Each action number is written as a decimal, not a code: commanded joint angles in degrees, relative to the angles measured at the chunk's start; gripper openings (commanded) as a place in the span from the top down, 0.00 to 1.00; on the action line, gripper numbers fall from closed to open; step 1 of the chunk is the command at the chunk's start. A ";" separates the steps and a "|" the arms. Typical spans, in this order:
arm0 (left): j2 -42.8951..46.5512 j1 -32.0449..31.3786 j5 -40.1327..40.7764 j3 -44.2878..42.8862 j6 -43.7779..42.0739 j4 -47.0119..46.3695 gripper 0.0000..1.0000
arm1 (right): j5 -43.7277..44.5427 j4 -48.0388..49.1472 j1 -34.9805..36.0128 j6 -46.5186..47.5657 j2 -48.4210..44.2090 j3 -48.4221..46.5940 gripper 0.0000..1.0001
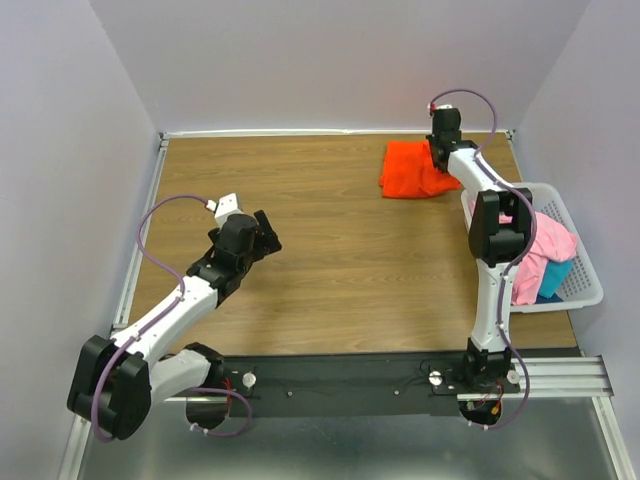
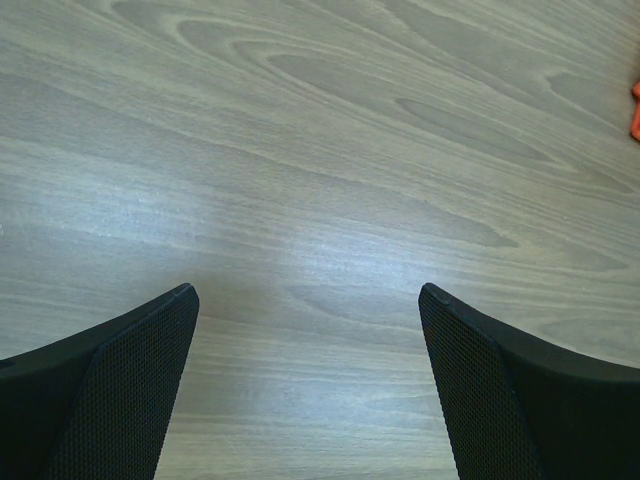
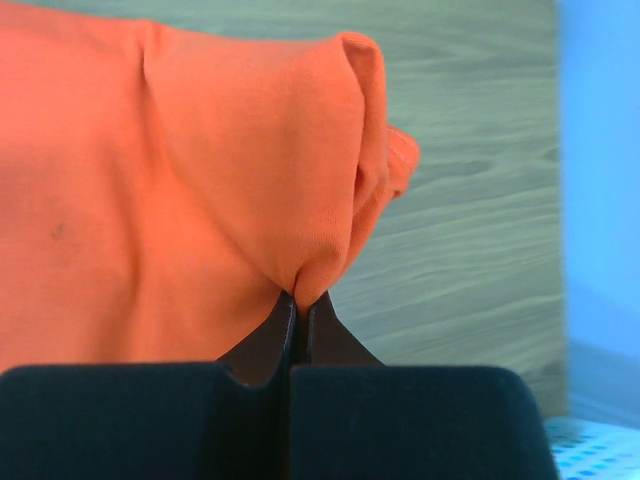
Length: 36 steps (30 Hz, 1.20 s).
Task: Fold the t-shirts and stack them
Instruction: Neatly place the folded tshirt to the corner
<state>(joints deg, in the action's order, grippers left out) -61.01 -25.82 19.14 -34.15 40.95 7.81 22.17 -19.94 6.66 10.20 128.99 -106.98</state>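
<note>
The orange-red t-shirt [image 1: 412,170] lies folded at the back right of the table. My right gripper [image 1: 441,152] is shut on a fold of its edge; in the right wrist view the orange-red t-shirt [image 3: 180,180] is pinched between the closed fingertips [image 3: 300,305]. The light pink t-shirt [image 1: 545,250] and the teal-blue t-shirt [image 1: 555,280] lie in the white basket [image 1: 585,290] at the right. My left gripper [image 1: 268,235] is open and empty over bare table at the left, its fingers [image 2: 130,380] wide apart.
The basket stands at the table's right edge, beside the right arm. Walls close off the left, back and right. A corner of orange fabric [image 2: 635,110] shows at the right edge of the left wrist view.
</note>
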 commanded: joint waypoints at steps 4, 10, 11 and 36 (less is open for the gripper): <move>-2.18 0.86 2.66 -4.17 -3.15 -1.57 0.02 | 5.86 -1.76 -3.93 10.01 3.11 -7.98 0.99; -3.50 1.48 2.75 -5.84 -3.59 -1.22 0.02 | 5.95 -1.94 -6.39 15.46 6.27 -13.86 0.98; -3.59 1.57 2.49 -6.19 -3.68 -1.14 0.02 | 5.78 -1.94 -7.70 15.82 7.49 -14.65 0.97; -3.41 2.01 0.38 -7.77 -2.63 -1.05 0.02 | 8.86 -0.97 -10.00 13.19 7.44 -22.84 0.00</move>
<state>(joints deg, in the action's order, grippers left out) -66.22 -24.10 19.75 -41.67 37.74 7.42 30.85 -21.50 -3.57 27.16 142.93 -132.22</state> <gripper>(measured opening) 0.983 0.996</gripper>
